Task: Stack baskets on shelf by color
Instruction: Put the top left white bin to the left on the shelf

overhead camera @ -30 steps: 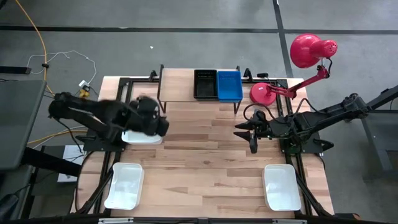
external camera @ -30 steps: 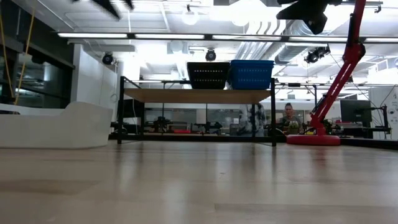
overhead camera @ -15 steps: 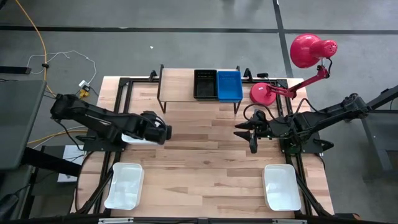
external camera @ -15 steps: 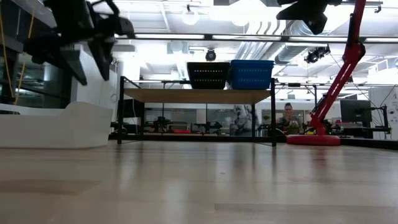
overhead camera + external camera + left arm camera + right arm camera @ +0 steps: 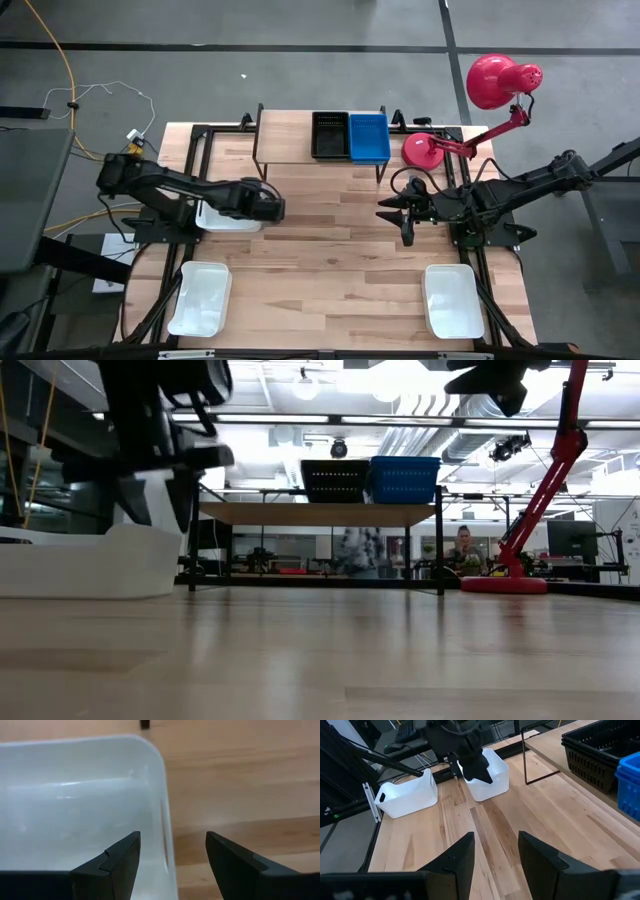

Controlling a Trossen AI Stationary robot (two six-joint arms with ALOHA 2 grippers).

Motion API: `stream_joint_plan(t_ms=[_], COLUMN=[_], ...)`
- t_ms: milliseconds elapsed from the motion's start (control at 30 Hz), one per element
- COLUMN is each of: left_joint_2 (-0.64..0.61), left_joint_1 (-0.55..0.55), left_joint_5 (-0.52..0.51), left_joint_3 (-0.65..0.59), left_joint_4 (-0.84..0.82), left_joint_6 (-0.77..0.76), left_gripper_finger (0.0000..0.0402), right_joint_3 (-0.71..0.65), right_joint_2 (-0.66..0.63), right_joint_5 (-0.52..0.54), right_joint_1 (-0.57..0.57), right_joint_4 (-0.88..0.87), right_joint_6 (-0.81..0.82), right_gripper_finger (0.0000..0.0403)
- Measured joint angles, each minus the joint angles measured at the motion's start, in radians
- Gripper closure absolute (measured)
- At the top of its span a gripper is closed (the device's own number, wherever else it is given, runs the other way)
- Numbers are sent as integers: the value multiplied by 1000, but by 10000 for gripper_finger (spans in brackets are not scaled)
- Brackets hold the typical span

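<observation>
A white basket [image 5: 222,219] [image 5: 75,805] rests flat on its bottom on the table's left side. My left gripper [image 5: 270,208] [image 5: 172,842] hangs over its right end wall [image 5: 164,805], pointing steeply down and open. One finger stands over the basket's inside, the other over the bare table; I see no touch. On the shelf [image 5: 300,148] at the far edge sit a black basket [image 5: 330,135] and a blue basket [image 5: 369,138] side by side. My right gripper [image 5: 395,212] [image 5: 495,851] waits open in the air at the right.
Two more white baskets lie near the front edge, one at the left [image 5: 200,298] and one at the right [image 5: 453,300]. A red desk lamp [image 5: 470,110] stands at the far right beside the shelf. Bare wood lies between the arms.
My left gripper has come down from high above the table onto the white basket's right end, shifting a little toward the table's front edge and rolling about its own line. It has stayed open. The basket has not moved.
</observation>
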Motion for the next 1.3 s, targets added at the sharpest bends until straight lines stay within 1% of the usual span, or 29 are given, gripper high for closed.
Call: stream_joint_plan(t_ms=[267,467,533,633,700,933,967,1033,1100,1200,1267,1300], left_joint_2=[121,158,168,177,181,186,182,175,159,127,96,80], left_joint_1=[53,58,58,58,58,55,51,41,25,-26,-63,-82], left_joint_5=[80,85,86,84,83,75,79,96,143,194,251,298], left_joint_3=[0,0,0,1,0,0,0,0,0,0,0,3], left_joint_4=[46,79,94,98,83,118,120,128,125,141,160,178], left_joint_6=[80,101,112,115,122,167,174,188,203,237,320,383], left_gripper_finger=[190,197,209,241,268,380,390,395,391,398,399,399], right_joint_3=[0,0,0,0,0,0,0,0,0,0,0,0], right_joint_2=[0,0,0,0,0,0,0,0,0,0,0,0], right_joint_5=[1,1,1,1,1,1,1,1,1,1,1,1], right_joint_1=[0,0,0,0,0,0,0,0,0,0,0,0], right_joint_4=[-6,-6,-6,-9,-8,-8,-8,-8,-8,-8,-8,-9], right_joint_6=[0,2,1,1,2,3,3,3,3,2,1,1], right_gripper_finger=[265,265,265,265,265,265,265,265,265,265,265,265])
